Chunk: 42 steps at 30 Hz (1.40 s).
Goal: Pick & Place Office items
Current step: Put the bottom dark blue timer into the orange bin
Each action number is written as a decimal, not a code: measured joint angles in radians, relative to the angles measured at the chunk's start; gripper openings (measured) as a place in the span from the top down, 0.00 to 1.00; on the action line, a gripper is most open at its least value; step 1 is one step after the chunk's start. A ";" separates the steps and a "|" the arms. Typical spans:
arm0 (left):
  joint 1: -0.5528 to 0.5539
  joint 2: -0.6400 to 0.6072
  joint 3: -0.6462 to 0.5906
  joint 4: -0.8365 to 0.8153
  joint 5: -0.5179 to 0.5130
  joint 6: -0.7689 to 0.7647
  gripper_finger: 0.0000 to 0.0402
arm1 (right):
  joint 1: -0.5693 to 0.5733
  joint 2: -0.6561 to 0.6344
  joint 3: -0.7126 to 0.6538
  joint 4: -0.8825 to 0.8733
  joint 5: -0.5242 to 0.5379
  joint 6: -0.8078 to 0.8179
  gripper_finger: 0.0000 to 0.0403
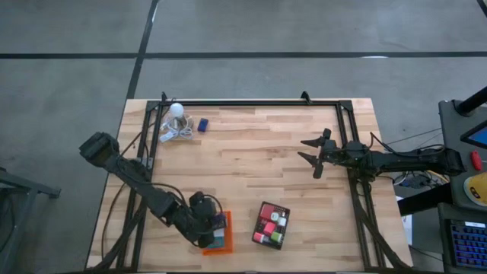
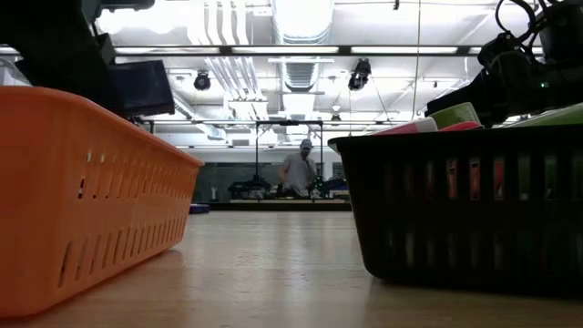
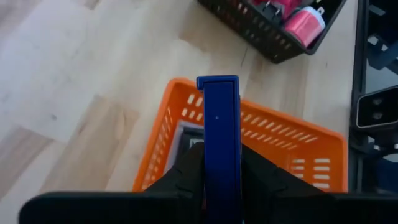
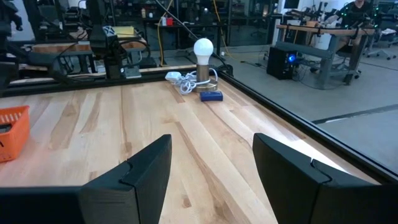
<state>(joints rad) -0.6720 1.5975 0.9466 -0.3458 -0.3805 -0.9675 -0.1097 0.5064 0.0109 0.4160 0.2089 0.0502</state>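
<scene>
The middle of the pale wooden table [image 1: 251,164] lies bare, giving open passage between the two arms. Near the front edge, the orange slotted plastic tray [image 1: 221,237] and the black slotted tray [image 1: 272,225] stand apart with a clear lane between them. At the far left corner, a white light bulb [image 1: 176,110], tangled white cable [image 1: 176,132] and a small dark blue block [image 1: 203,125] crowd the surface.
</scene>
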 joint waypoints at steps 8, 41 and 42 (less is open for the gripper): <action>-0.014 0.005 -0.001 0.004 0.023 -0.055 0.82 | 0.000 0.000 0.000 0.000 0.000 -0.001 0.46; -0.029 0.106 -0.003 0.063 0.120 -0.111 0.66 | 0.000 0.000 0.000 0.000 0.000 0.000 0.46; -0.029 0.106 -0.003 0.065 0.120 -0.109 0.64 | 0.000 0.000 0.000 0.000 0.000 0.000 0.46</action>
<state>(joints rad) -0.7009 1.7035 0.9440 -0.2803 -0.2607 -1.0765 -0.1097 0.5064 0.0109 0.4164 0.2089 0.0502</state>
